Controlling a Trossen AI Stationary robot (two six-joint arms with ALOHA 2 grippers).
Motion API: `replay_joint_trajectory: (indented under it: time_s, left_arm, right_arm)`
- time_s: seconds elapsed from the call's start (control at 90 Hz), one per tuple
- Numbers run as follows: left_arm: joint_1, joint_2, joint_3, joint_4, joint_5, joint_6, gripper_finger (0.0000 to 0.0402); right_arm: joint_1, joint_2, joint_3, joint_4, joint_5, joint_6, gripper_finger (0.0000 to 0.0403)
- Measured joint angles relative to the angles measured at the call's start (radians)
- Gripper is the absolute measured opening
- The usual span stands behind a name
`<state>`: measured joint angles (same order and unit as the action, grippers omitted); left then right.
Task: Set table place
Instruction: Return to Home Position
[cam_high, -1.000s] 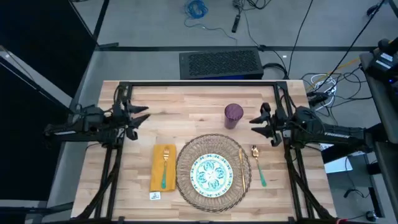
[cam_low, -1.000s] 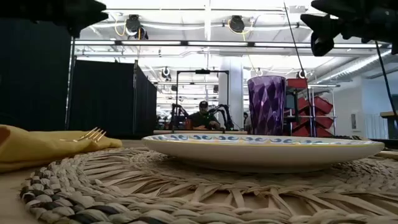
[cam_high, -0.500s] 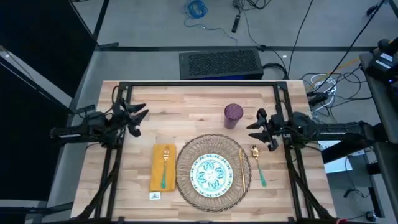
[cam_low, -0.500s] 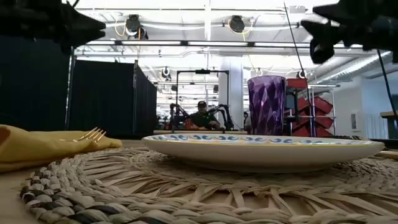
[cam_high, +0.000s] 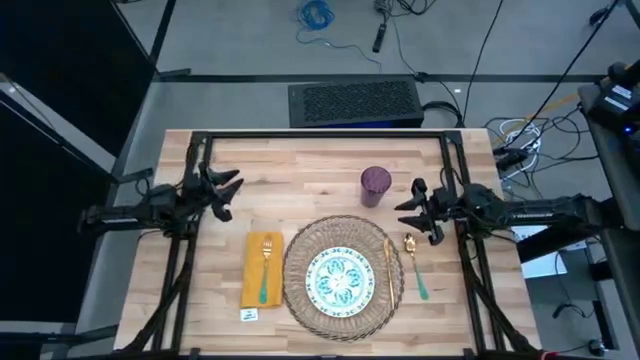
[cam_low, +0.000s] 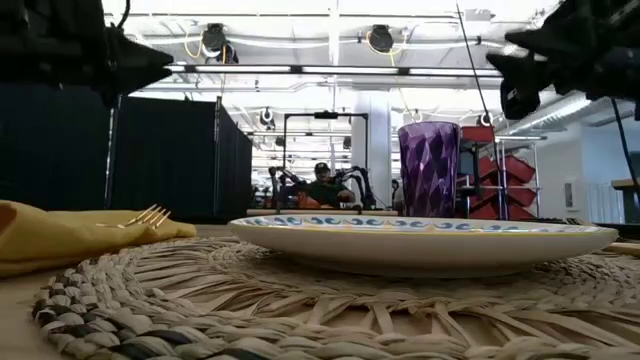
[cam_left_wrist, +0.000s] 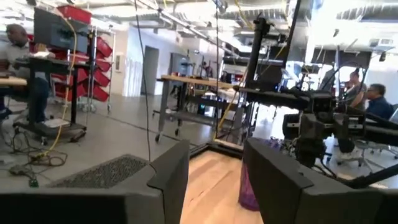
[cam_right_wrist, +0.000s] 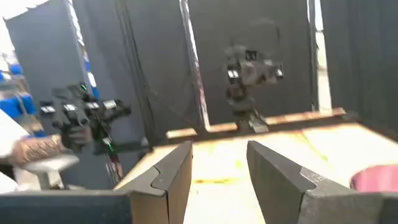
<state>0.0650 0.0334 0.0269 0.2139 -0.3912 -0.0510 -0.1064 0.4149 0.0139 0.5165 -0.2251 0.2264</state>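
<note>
While the plate (cam_high: 340, 277) sits on the mat (cam_high: 298, 252), left gripper (cam_high: 227, 194) and right gripper (cam_high: 412, 209) hover (jaws released) over the table (cam_high: 300, 160).

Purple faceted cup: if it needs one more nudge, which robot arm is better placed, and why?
Right, likely. The right gripper, open, hovers close beside the purple faceted cup; the left gripper hovers across the light wooden table, much farther away.
</note>
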Motion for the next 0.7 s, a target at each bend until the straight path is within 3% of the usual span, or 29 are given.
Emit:
replay_joint_trajectory:
  time_s: [0.467, 0.7]
  left_arm:
    - [0.0, -0.002, -0.019, -0.082, -0.013, -0.063, 0.0141]
    - [0.0, -0.001, -0.019, -0.121, -0.046, -0.099, 0.0141]
  right_arm:
    - [-0.001, 0.0, 0.0, -0.08, 0.0, 0.016, 0.0139]
    - [-0.001, -0.001, 0.0, -0.203, -0.017, 0.067, 0.0139]
